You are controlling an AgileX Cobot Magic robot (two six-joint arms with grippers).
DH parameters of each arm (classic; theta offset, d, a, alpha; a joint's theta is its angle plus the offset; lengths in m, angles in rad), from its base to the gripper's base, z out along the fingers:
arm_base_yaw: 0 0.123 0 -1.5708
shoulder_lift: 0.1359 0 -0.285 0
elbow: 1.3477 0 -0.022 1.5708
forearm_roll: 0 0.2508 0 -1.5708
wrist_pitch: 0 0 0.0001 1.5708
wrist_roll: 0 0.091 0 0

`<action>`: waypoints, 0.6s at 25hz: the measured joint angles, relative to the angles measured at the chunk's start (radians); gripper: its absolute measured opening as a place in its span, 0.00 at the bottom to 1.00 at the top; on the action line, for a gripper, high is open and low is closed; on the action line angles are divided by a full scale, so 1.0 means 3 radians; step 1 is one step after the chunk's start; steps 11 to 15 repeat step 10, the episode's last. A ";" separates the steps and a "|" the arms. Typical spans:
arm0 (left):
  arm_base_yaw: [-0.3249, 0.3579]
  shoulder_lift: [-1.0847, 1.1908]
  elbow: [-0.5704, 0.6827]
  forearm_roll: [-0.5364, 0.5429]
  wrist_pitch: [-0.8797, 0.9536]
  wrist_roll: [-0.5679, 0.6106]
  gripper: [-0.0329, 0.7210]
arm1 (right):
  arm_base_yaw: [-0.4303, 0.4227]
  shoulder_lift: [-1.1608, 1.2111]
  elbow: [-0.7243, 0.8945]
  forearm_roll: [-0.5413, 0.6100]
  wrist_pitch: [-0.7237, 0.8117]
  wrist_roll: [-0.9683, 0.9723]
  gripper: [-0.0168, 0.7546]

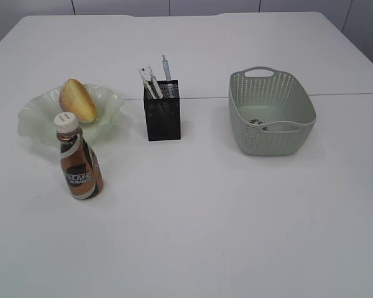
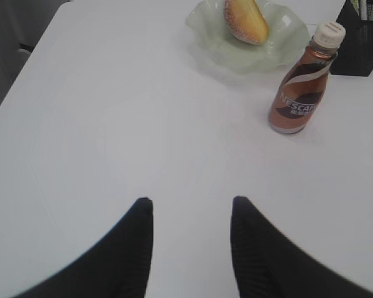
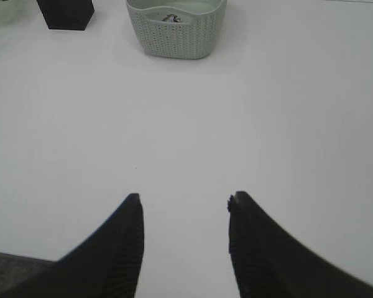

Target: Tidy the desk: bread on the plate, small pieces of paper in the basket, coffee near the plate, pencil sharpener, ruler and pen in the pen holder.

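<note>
Bread [image 1: 78, 100] on plate [image 1: 40, 112], far left; coffee [image 1: 78, 158] upright just near it. Basket [image 1: 270, 112] right, holds possibly paper scraps. Both end effectors [image 2: 189, 208] [image 3: 183, 202] released, empty.

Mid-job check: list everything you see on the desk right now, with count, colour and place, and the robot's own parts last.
desk: one, white, under everything.
plate: one, pale green, wavy rim, back left.
bread: one, golden-brown, lying on the plate.
coffee: one bottle, brown with cream cap, upright in front of the plate.
pen holder: one, black mesh, centre back.
pens: several sticks, white and light blue, standing in the pen holder; exact count unclear.
basket: one, grey-green, back right.
paper pieces: small scraps inside the basket; count unclear.
left gripper: black fingers open, empty, above bare desk.
right gripper: black fingers open, empty, above bare desk.
</note>
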 joint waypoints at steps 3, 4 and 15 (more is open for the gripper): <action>0.0000 0.0000 0.0000 -0.0049 0.0000 0.0094 0.48 | 0.0000 0.0000 0.0000 0.0000 0.0000 0.0000 0.45; 0.0000 0.0000 0.0000 -0.0064 -0.0008 0.0118 0.47 | 0.0000 0.0000 0.0000 0.0000 0.0000 0.0000 0.45; 0.0000 0.0000 0.0000 -0.0084 -0.0015 0.0155 0.45 | 0.0000 0.0000 0.0000 0.0000 0.0000 0.0000 0.45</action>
